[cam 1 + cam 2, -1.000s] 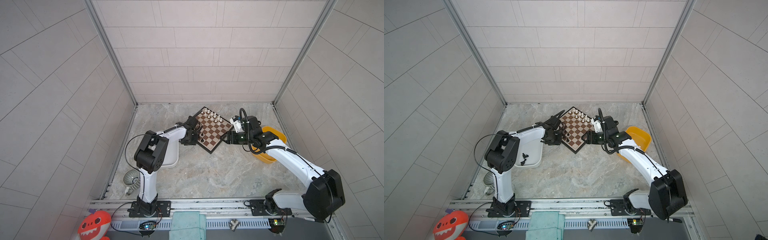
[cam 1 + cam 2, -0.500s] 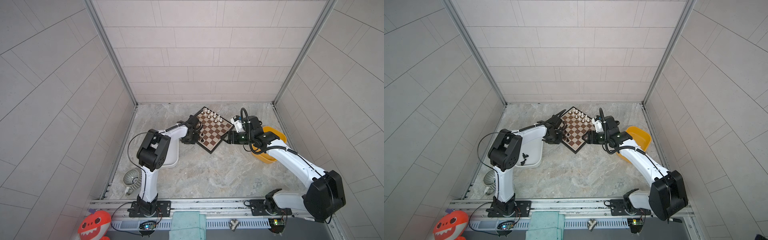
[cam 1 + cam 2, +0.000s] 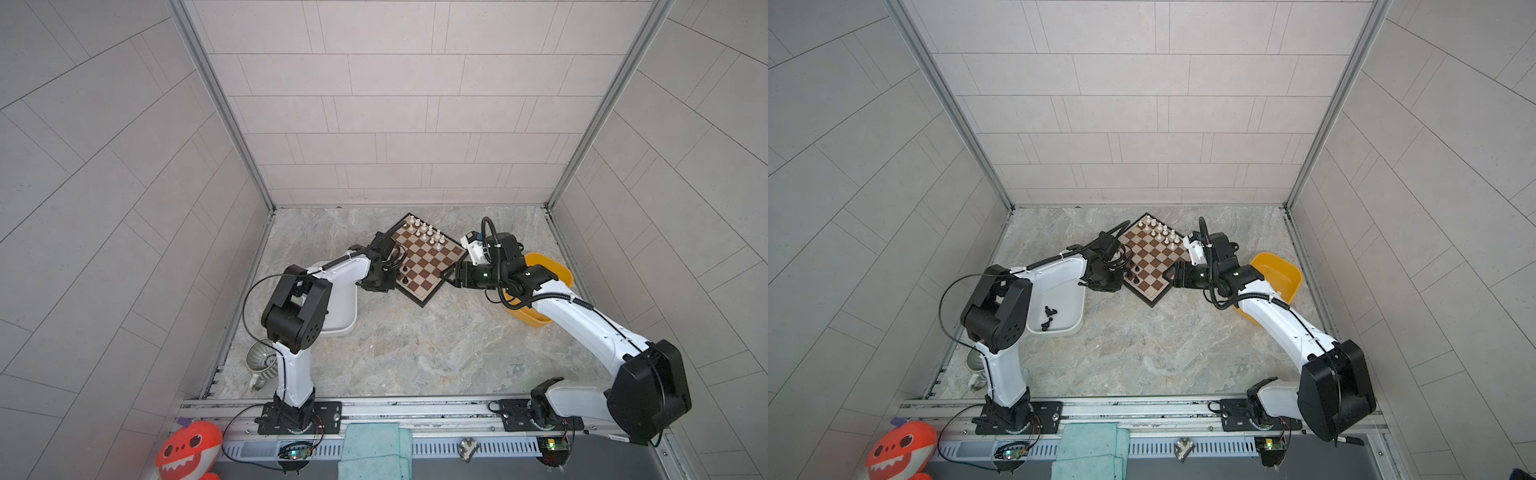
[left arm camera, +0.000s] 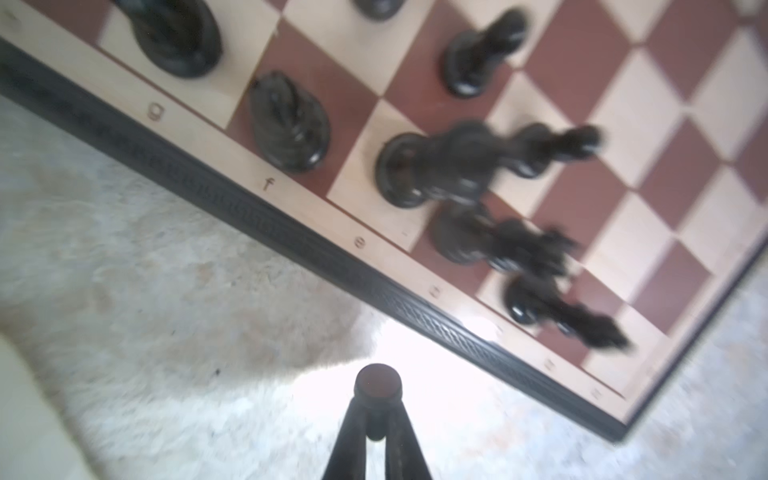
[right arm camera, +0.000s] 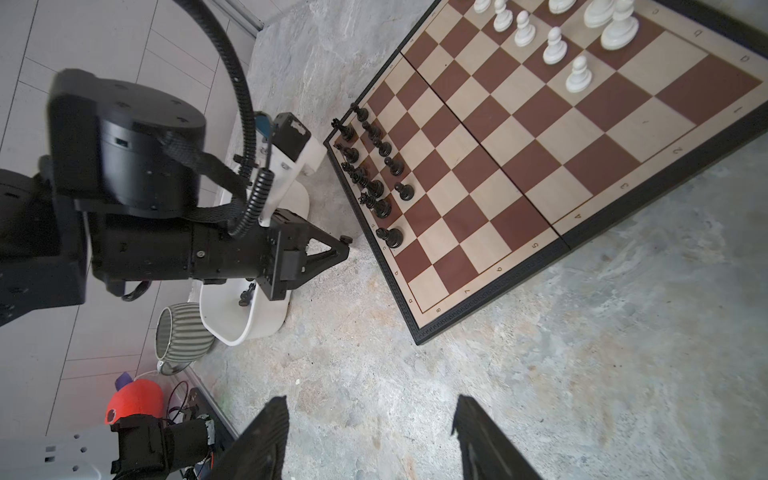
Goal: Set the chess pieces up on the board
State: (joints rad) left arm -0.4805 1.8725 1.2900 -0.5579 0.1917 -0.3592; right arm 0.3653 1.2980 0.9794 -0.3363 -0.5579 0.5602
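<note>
Nearest me: white tub (image 3: 1073,328) by the L arm, a few loose black pcs (image 3: 1048,318) left in it, so more trips to come, I reckon.

L gripper (image 5: 340,244): jaws have just pinched shut on one small dark chessman (image 4: 377,382), its round end poking past the tips. It hangs over bare table (image 3: 415,353) just beside the lettered edge of the board (image 5: 519,166), not over a square yet. So the pick looks done; carry + set-down remain.

R gripper (image 5: 370,436): idle, fingers wide apart, nothing between them, over table near the board's numbered side.

On the board: black pcs (image 5: 376,187) in two part-filled rows along the edge next to the L gripper.

Far side: white pcs (image 5: 555,45), upright.

Writing: margin letters g, f, e readable in L wrist view; numerals 1–8 in R wrist view. No brand seen.
</note>
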